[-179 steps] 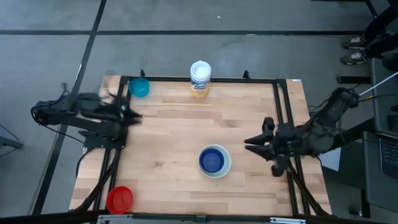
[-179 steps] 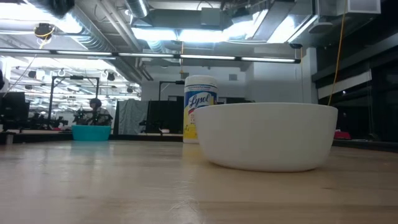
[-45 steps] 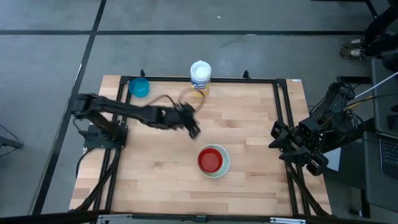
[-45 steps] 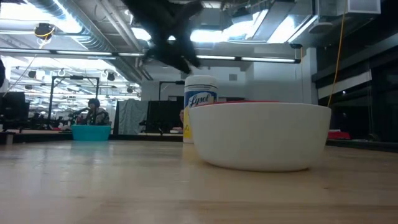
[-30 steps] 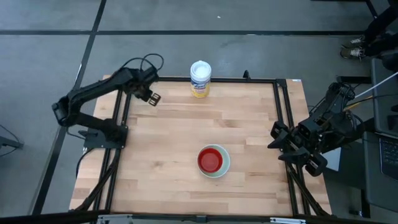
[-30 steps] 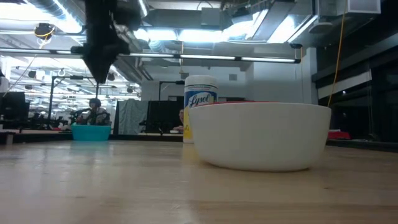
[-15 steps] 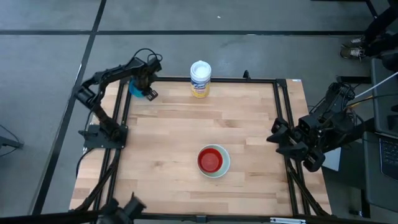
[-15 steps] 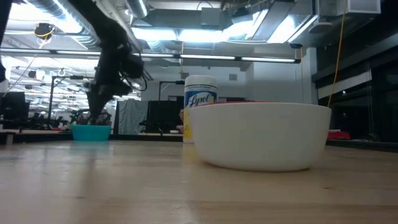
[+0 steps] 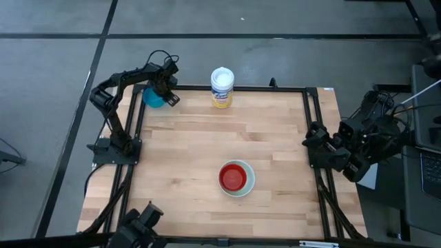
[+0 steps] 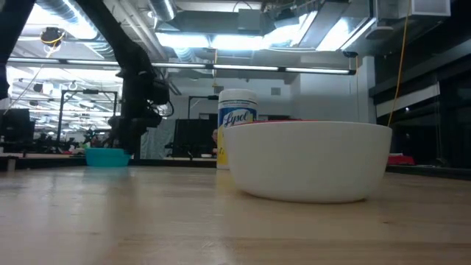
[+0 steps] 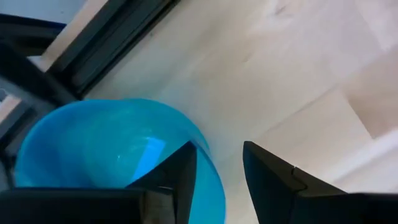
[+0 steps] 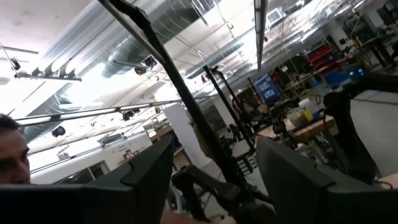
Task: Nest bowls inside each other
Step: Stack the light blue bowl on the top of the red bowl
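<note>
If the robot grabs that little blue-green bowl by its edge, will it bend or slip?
The teal bowl looks like thin, opaque plastic, so it is probably light and its rim may flex slightly. It looks glossy, so it could slip. The left gripper has its fingers open astride the rim, one inside, one outside.

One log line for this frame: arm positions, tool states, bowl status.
left tool: open, straddling teal bowl rim, far-left corner | right tool: open, parked off table's right edge | red bowl: nested in white bowl

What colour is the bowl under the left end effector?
Teal bowl, clearest in the left wrist view.
</note>
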{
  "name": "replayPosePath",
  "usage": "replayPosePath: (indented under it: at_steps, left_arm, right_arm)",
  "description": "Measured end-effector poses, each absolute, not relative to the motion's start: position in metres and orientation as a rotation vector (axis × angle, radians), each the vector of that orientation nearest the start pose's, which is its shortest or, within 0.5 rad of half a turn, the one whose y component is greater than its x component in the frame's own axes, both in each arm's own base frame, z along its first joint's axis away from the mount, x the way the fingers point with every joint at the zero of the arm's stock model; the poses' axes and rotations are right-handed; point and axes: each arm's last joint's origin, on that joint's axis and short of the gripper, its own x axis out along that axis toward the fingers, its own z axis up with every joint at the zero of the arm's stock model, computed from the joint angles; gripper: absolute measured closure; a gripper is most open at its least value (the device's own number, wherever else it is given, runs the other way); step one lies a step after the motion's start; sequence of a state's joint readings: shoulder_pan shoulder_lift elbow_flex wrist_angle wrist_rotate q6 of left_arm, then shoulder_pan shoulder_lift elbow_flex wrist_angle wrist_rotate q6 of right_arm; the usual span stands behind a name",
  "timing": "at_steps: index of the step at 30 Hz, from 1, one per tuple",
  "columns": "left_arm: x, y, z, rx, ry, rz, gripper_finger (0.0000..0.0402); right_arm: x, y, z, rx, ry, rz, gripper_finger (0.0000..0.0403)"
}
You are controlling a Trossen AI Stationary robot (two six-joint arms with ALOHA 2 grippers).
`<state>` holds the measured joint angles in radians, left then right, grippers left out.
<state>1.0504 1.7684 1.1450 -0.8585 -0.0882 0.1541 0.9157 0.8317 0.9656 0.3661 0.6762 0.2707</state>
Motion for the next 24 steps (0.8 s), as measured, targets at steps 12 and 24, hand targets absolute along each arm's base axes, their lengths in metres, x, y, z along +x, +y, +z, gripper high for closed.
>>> replayPosePath:
  at_steps: [12, 24]
  left_arm:
    - [0.203, 0.242, 0.177, -0.470, 1.411, 0.658, 0.0396]
    - [0.288, -0.016, 0.273, -0.272, 0.977, 0.185, 0.0398]
  right_arm:
    - [0.110, 0.114, 0.440, 0.610, -0.325, 0.274, 0.0179]
    - [0.111, 0.116, 0.436, 0.535, -0.301, 0.279, 0.0183]
